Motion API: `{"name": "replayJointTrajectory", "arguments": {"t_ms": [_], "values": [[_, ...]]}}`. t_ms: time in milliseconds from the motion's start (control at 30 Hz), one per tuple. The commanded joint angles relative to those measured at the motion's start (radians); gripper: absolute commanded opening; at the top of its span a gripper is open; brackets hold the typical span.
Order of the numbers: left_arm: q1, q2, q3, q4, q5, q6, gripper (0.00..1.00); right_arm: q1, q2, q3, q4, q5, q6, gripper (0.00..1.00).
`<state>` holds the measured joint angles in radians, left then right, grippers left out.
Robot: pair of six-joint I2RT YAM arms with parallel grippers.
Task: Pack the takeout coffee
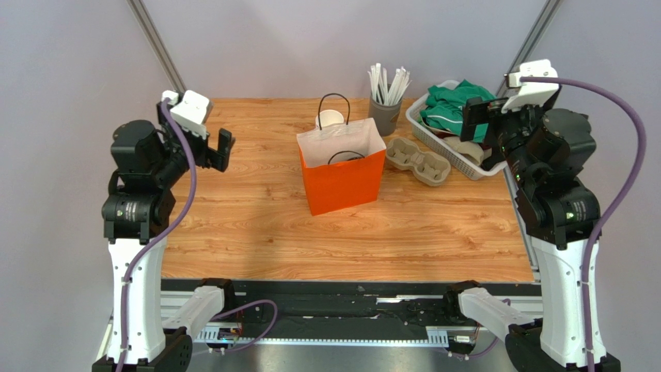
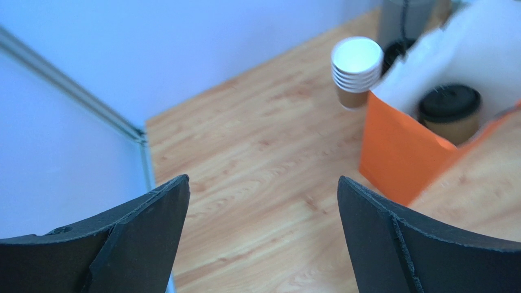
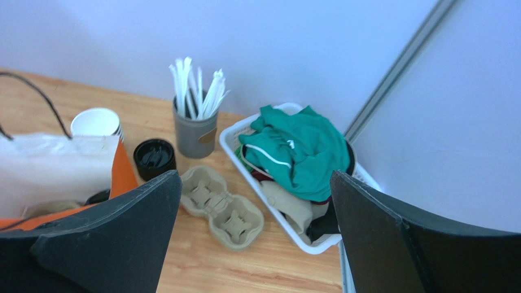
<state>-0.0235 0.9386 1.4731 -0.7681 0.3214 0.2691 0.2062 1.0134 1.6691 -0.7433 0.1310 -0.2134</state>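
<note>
The small tan paper cup with round black plastic lid (image 2: 449,113) stands upright inside the orange paper bag (image 2: 397,152) on the wooden worktop (image 1: 256,225), so packing looks done; the left fingers (image 2: 144,238) and right fingers (image 3: 116,244) gape empty, raised at either side, probably to stay clear.

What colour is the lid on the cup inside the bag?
The lid is black; the left wrist view shows it best.
</note>
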Motion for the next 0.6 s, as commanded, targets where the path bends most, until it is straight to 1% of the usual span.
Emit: {"name": "replayJointTrajectory", "arguments": {"t_ms": [0, 100, 267, 400, 567], "values": [[0.007, 0.0, 0.137, 0.046, -0.174, -0.056, 0.99, -0.002, -0.007, 0.081, -0.017, 0.136, 0.028, 0.99], [0.007, 0.011, 0.205, 0.036, -0.251, -0.036, 0.99, -0.002, -0.003, 0.116, -0.03, 0.144, 0.014, 0.99], [0.007, 0.025, 0.295, 0.013, -0.292, -0.03, 0.99, -0.001, 0.013, 0.17, -0.045, 0.125, 0.005, 0.99], [0.007, 0.034, 0.348, -0.013, -0.269, -0.048, 0.99, -0.002, 0.017, 0.188, -0.05, 0.116, 0.023, 0.99], [0.007, 0.039, 0.362, -0.042, -0.206, -0.079, 0.99, -0.002, 0.019, 0.185, -0.045, 0.081, 0.057, 0.99]]}}
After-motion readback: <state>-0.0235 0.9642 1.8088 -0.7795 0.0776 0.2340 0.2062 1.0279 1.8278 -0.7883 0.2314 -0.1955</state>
